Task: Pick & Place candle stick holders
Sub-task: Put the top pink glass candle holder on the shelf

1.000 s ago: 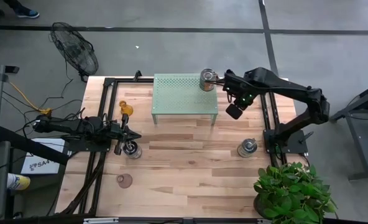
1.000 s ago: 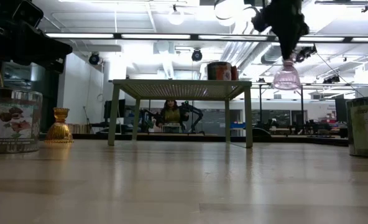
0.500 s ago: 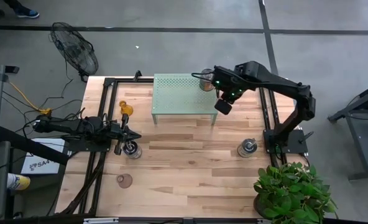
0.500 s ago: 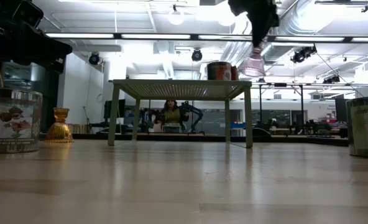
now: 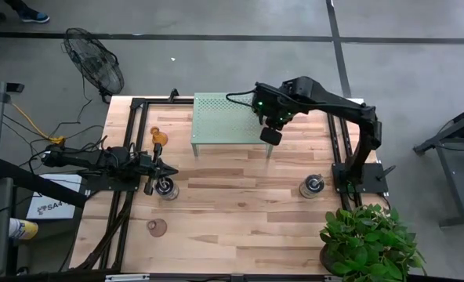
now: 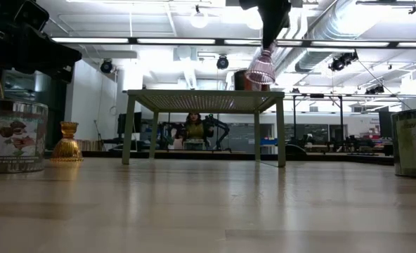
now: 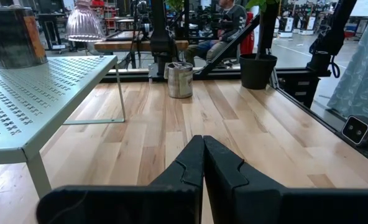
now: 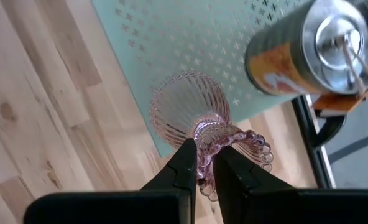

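Observation:
My right gripper (image 5: 273,125) is shut on a pinkish ribbed glass holder (image 8: 190,112), above the right end of the pale green perforated stand (image 5: 224,117); the holder also shows in the low view (image 6: 261,68). A silvery tin holder with reddish marks (image 8: 308,50) stands on the stand beside it. My left gripper (image 5: 160,168) is shut and empty at the table's left, next to a silvery holder (image 5: 168,189). An amber holder (image 5: 158,139), a pinkish one (image 5: 156,227) and another silvery one (image 5: 311,186) stand on the table. My right gripper pinches the holder's beaded foot between its two fingers, above the narrow waist. The fingers come from above, pointing down. The holder hangs below them, wide bowl downward and slightly tilted, lifted clear above the stand's top.
A potted plant (image 5: 369,239) stands at the table's near right corner. Black frame rails (image 5: 338,149) run along the table's left and right sides. A fan (image 5: 95,66) stands on the floor beyond the far left corner. A person sits far behind the table (image 6: 192,128).
My right gripper has carried the pinkish holder toward the table's left edge and a little up, from beyond the stand's right edge to above its right end. It has stayed shut on the holder, which has kept hanging below the fingers.

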You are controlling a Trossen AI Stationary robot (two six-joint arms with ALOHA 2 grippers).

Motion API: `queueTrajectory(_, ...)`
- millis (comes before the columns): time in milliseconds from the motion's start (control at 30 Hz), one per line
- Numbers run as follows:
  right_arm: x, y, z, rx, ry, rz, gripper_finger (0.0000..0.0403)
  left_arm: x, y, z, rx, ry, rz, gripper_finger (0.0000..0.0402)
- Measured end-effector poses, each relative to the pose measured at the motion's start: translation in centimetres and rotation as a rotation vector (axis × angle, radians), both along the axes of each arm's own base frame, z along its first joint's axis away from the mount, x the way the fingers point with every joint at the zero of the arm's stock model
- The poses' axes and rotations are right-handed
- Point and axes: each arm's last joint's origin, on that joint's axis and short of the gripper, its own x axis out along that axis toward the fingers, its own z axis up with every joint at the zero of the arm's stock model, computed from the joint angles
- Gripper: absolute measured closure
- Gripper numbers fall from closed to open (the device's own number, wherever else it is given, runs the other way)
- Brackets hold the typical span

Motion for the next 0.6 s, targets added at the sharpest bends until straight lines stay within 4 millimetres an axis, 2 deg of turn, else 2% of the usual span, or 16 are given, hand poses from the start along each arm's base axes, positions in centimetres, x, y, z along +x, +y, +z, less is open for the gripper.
queueTrajectory(333, 0.1, -0.1, 0.0, -0.055, 0.021, 0.080, 0.0376, 0.0, 0.0, 0.0, 0.000, 0.000, 0.000, 0.0400)
queueTrajectory(600, 0.6, 1.2, 0.1, -0.098, 0.036, 0.258, 0.0376, 0.0, 0.0, 0.0, 0.000, 0.000, 0.001, 0.0400)
